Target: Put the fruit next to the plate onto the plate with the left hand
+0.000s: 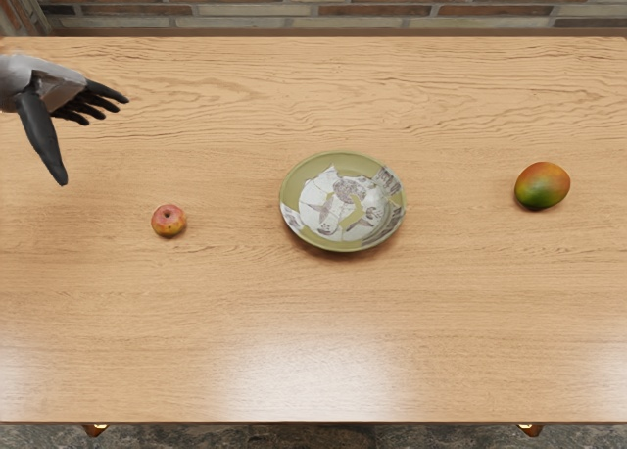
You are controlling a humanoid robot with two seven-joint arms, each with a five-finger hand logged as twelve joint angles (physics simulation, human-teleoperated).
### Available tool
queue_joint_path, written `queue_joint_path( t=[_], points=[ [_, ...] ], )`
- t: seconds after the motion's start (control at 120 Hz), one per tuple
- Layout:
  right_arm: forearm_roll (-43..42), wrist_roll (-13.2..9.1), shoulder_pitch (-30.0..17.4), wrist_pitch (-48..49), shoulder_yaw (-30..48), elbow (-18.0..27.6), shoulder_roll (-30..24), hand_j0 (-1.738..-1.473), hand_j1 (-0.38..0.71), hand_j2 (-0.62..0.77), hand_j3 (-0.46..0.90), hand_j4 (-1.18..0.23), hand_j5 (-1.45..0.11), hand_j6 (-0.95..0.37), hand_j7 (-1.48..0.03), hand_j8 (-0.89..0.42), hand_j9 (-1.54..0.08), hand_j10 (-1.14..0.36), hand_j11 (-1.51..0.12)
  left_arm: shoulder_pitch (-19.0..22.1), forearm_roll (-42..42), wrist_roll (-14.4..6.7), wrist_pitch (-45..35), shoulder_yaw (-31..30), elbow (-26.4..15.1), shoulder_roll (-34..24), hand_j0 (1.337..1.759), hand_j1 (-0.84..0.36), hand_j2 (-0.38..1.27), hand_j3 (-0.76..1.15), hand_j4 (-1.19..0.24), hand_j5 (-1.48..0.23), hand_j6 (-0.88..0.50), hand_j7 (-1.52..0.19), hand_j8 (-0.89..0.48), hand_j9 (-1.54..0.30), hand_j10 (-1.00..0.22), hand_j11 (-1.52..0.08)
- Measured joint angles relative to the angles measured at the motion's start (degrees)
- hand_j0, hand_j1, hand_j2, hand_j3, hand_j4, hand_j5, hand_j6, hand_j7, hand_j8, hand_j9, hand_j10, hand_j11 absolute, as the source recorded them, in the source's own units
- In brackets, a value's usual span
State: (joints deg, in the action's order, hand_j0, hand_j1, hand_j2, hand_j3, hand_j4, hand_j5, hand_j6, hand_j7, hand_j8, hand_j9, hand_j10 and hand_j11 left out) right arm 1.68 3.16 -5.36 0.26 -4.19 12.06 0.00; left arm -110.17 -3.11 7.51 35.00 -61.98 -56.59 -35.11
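The dark fingers (pixel 102 95) of the left hand (pixel 57 94) are spread and loose, holding nothing, and they point to the right over the far left part of the worktop (pixel 313 351). One long dark digit (likely the thumb) hangs down from the hand toward the near edge. The grey arm behind the hand enters from the picture's left edge. A small red and yellow apple (pixel 168 220) lies on the wood below and to the right of the fingers, well apart from them, with bare worktop between. Further right, near the middle of the worktop, sits a round plate (pixel 302 172) with an olive green rim and a pale, grey-patterned centre; nothing lies on it. The apple is to the plate's left, near it but not touching. On the plate's other side, at a similar gap, a mango (pixel 542 185) coloured green and orange-red rests on the wood, far from the hand. The worktop is light wood with visible grain, and a brick wall (pixel 313 3) runs along its far edge.
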Motion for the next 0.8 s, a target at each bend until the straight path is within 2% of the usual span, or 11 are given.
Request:
queue_joint_path(
  t=[0.033,0.067,0.183,0.367,0.45,0.517,0.65,0.683,0.742,0.8],
  points=[
    [0.0,0.0,0.0,0.0,0.0,0.0,0.0,-1.658,-0.32,0.00,0.00,-0.02,-0.03,-0.02,-0.03,-0.02,-0.03,-0.02,-0.03,2.4,-0.4,-0.1,0.0,1.6,0.0,-0.3,1.658,0.33,0.00,0.00,-0.02,-0.02,-0.02,-0.02,-0.02,-0.02,-0.02,-0.02],
    [0.0,0.0,0.0,0.0,0.0,0.0,0.0,-1.658,-0.32,0.00,0.00,-0.02,-0.03,-0.02,-0.03,-0.02,-0.03,-0.02,-0.03,2.9,-1.1,-0.1,0.0,3.2,0.0,-0.5,1.658,0.33,0.00,0.00,-0.02,-0.03,-0.02,-0.03,-0.02,-0.02,-0.02,-0.02],
    [0.0,0.0,0.0,0.0,0.1,-0.1,0.0,-1.658,-0.32,0.00,0.00,-0.02,-0.03,-0.02,-0.03,-0.02,-0.03,-0.02,-0.03,2.9,-2.3,-0.2,0.0,6.1,0.1,-0.6,1.658,0.32,0.00,0.00,-0.02,-0.03,-0.02,-0.03,-0.02,-0.03,-0.02,-0.03],
    [0.0,0.0,0.0,0.0,0.1,-0.1,0.0,-1.658,-0.32,0.00,0.00,-0.02,-0.03,-0.02,-0.03,-0.02,-0.03,-0.02,-0.03,2.7,-4.3,-0.3,0.0,7.1,0.5,0.5,1.658,0.32,0.00,0.00,-0.02,-0.03,-0.02,-0.03,-0.02,-0.03,-0.02,-0.03],
    [0.0,0.0,0.0,0.0,0.1,-0.1,0.0,-1.658,-0.32,0.00,0.00,-0.02,-0.03,-0.02,-0.03,-0.02,-0.03,-0.02,-0.03,1.5,-6.1,-0.3,0.0,6.8,2.5,8.0,1.658,0.33,0.00,0.00,-0.02,-0.02,-0.02,-0.02,-0.02,-0.02,-0.02,-0.02],
    [0.0,0.0,0.0,0.0,0.1,-0.1,0.0,-1.658,-0.32,0.00,0.00,-0.02,-0.03,-0.02,-0.03,-0.02,-0.03,-0.02,-0.03,-0.1,-7.7,-0.3,0.0,5.2,5.8,11.2,1.658,0.33,0.00,0.00,-0.02,-0.02,-0.02,-0.02,-0.02,-0.02,-0.02,-0.02],
    [0.0,0.0,0.0,0.0,0.1,-0.1,0.0,-1.658,-0.32,0.00,0.00,-0.02,-0.03,-0.02,-0.03,-0.02,-0.03,-0.02,-0.03,-5.4,-9.0,-0.4,0.0,-3.9,9.1,23.2,1.658,0.34,0.00,0.00,-0.01,-0.01,-0.01,-0.01,-0.01,-0.01,-0.01,-0.01],
    [0.0,0.0,0.0,0.0,0.1,-0.1,0.0,-1.658,-0.32,0.00,0.00,-0.02,-0.03,-0.02,-0.03,-0.02,-0.03,-0.02,-0.03,-8.4,-9.1,-0.4,0.0,-6.9,8.0,24.2,1.658,0.34,0.00,0.00,-0.01,-0.01,-0.01,-0.01,-0.01,-0.01,-0.01,-0.01],
    [0.0,0.0,0.0,0.0,0.1,-0.1,0.0,-1.658,-0.32,0.00,0.00,-0.02,-0.03,-0.02,-0.03,-0.02,-0.03,-0.02,-0.03,-14.3,-9.2,-0.4,0.0,-11.0,2.4,24.7,1.658,0.34,0.00,0.00,-0.01,-0.01,-0.01,-0.01,-0.01,-0.01,-0.01,-0.01],
    [0.0,0.0,0.0,0.0,0.1,-0.1,0.0,-1.658,-0.32,0.00,0.00,-0.02,-0.03,-0.02,-0.03,-0.02,-0.03,-0.02,-0.03,-16.2,-7.6,-0.4,0.0,-13.4,-3.5,27.5,1.658,0.34,0.00,0.00,0.00,-0.01,-0.01,-0.01,0.00,-0.01,0.00,-0.01]
  ],
)
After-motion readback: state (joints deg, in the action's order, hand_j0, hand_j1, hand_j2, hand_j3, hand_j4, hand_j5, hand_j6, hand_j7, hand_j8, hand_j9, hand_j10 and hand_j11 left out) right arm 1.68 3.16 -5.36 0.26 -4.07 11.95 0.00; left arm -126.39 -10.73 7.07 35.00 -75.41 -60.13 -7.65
